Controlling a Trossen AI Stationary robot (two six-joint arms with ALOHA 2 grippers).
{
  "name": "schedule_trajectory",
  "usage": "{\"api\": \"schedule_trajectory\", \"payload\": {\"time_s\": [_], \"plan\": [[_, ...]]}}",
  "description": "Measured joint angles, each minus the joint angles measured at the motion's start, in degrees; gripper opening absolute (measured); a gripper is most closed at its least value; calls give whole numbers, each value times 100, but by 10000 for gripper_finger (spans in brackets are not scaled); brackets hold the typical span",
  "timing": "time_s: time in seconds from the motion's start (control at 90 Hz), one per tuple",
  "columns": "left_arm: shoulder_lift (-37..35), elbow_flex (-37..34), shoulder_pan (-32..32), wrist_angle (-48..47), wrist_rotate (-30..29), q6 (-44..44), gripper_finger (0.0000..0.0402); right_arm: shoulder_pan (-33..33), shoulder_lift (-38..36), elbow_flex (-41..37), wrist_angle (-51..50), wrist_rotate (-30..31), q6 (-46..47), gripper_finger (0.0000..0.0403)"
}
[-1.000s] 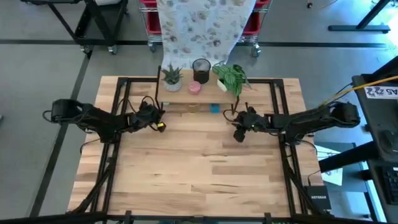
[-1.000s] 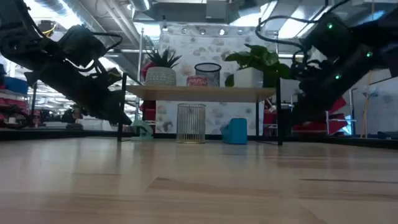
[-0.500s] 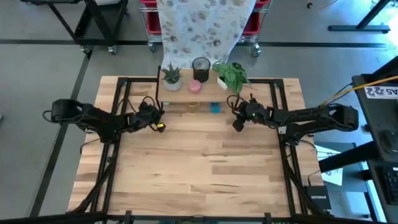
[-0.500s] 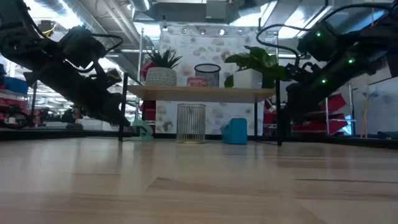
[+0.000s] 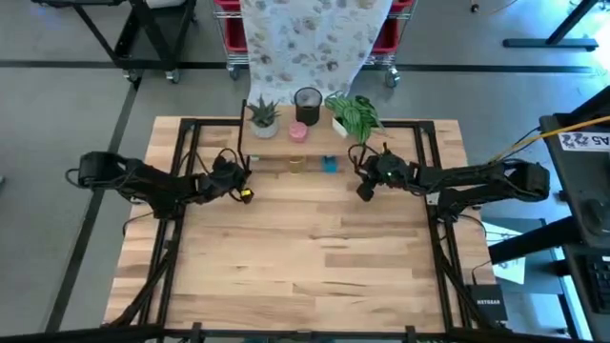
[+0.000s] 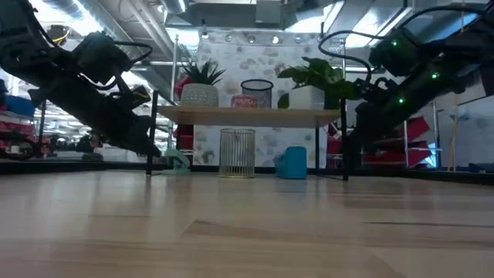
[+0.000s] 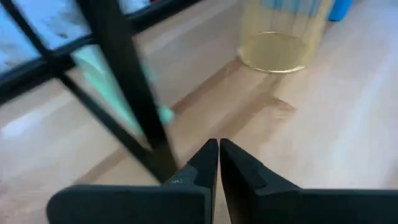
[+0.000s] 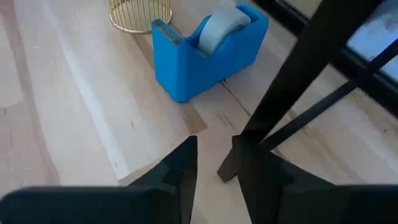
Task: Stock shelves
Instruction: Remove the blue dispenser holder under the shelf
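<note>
At the far edge of the table, we are looking at the small two-level rack with its light wood plank top on thin black legs point(image 5: 294, 148), and it is already carrying a good deal — a spiky green plant in a pale pot point(image 5: 263, 120), a black wire mesh cup point(image 5: 308, 103), a small pink tub point(image 5: 298, 133) and a leafy green plant in a white pot point(image 5: 355, 116) on top, with a gold wire basket point(image 6: 237, 152) and a blue tape dispenser point(image 8: 208, 46) underneath.

What has been changing is the right arm: a second ago its right gripper point(image 5: 365, 187) was sitting out over the table, clear of the rack, and it has been swinging in towards the rack's right legs, settling over the last half second. We are seeing its fingers slightly parted with nothing between them, the black leg point(image 8: 298, 81) right in front. The left gripper point(image 7: 219, 163) is staying put beside the rack's left leg, fingers pressed together and empty.

We are judging that stocking is nearly finished — no loose item is showing on the table.
</note>
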Motion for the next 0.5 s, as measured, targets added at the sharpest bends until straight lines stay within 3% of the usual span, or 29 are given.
{"api": "schedule_trajectory", "payload": {"time_s": [0.144, 0.322, 0.5], "plan": [[-62, 0, -269, 4, 3, -233, 0, 407, -11, 20, 88, 476, 113, 92], [-296, 0, -643, 4, 22, -379, 0, 942, -11, 90, 124, 652, 420, 92], [-575, 0, -1165, -12, 22, -466, 0, 1870, 256, 305, 695, 1308, 844, 92]]}}
